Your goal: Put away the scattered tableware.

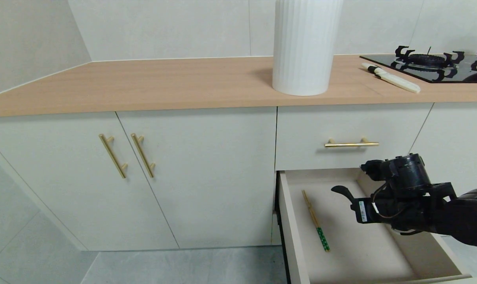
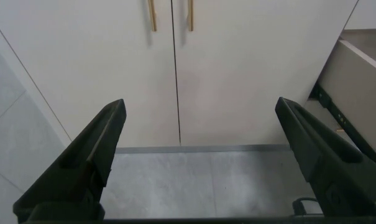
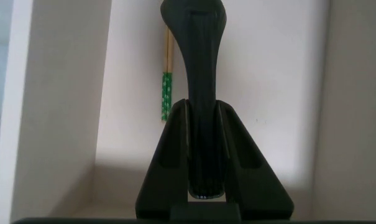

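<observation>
In the head view, the right gripper [image 1: 362,211] hangs over the open drawer [image 1: 291,221], clamped on a black spoon [image 1: 341,192] near the chopsticks [image 1: 315,221] lying inside. In the left wrist view, the left gripper [image 2: 200,109] gapes empty near the drawer's side. In the right wrist view, the spoon, probably light, stiff and slick, is pinched by its handle.

Black utensil [image 3: 194,50] in right gripper's [image 3: 201,106] jaws; green-ended chopsticks [image 3: 166,93] nearby on drawer [image 3: 275,93] floor.

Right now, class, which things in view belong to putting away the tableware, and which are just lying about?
Job in hand: black spoon, clamped in the shut jaws of the right gripper; chopsticks in the open drawer; probably the knife on the countertop.
Lying about: white ribbed vase; gas hob.
</observation>
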